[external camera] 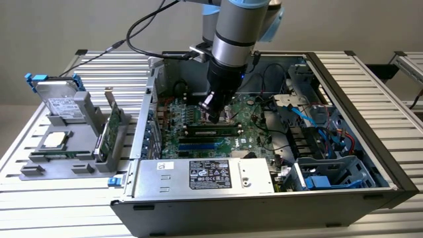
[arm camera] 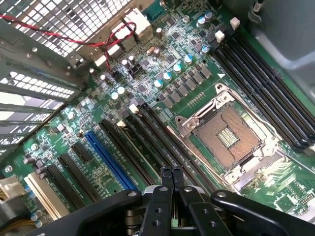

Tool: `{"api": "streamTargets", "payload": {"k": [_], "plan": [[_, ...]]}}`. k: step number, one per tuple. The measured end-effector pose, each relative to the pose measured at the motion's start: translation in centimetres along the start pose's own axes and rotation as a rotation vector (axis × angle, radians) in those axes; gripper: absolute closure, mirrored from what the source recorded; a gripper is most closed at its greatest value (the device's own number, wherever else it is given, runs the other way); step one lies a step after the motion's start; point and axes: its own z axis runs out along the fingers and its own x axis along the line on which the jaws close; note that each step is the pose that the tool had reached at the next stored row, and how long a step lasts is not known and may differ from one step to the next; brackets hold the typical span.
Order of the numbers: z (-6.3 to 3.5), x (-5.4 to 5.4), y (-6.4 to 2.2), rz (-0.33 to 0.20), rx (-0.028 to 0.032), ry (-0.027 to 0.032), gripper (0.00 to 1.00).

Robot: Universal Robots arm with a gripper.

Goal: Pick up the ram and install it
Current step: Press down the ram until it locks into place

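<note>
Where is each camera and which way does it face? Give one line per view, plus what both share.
Exterior view: off the arm, raised, looking down into the open computer case on a slatted table; the arm reaches in, gripper just above the motherboard.
Wrist view: on the wrist, looking down past the shut gripper at the motherboard, the empty CPU socket and memory slots.
Shared: gripper, motherboard, memory slots.
</note>
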Motion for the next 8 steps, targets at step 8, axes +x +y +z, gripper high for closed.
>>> {"api": "streamTargets", "payload": {"k": [8], "plan": [[-0.01,0.00,0.01,0.069,0.0259,0.0213,0.90]]}}
